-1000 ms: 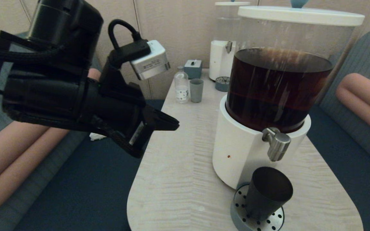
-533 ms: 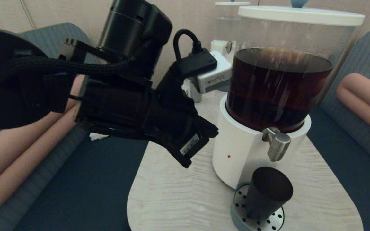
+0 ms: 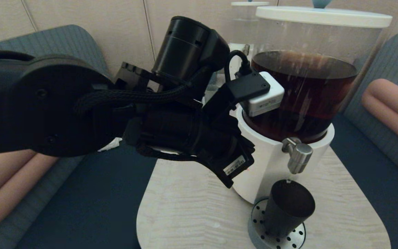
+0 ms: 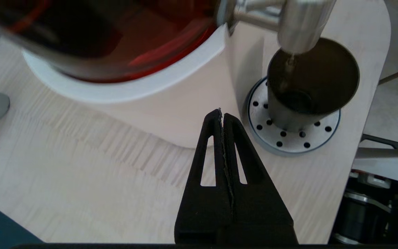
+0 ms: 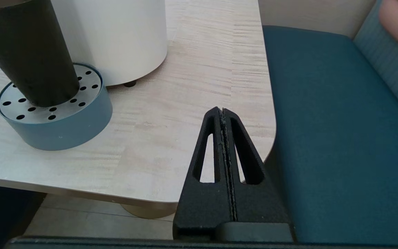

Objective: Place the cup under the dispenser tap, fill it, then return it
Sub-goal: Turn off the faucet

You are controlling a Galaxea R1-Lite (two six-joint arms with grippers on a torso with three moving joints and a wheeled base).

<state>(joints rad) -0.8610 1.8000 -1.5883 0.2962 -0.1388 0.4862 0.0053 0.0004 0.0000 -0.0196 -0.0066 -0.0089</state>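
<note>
Left gripper (image 4: pixel 221 114) swung in beside white dispenser base, fingers pressed together, empty; matte black tapered cup (image 3: pixel 286 207) sits under brushed-silver tap (image 3: pixel 297 154), filling.

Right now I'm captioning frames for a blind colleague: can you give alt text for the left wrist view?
The left gripper, fingers pressed shut and empty, hangs over the pale wood table beside the white dispenser base. Just past it, a small matte black cup stands on a perforated metal drip tray directly under the brushed-silver dispenser tap.
</note>
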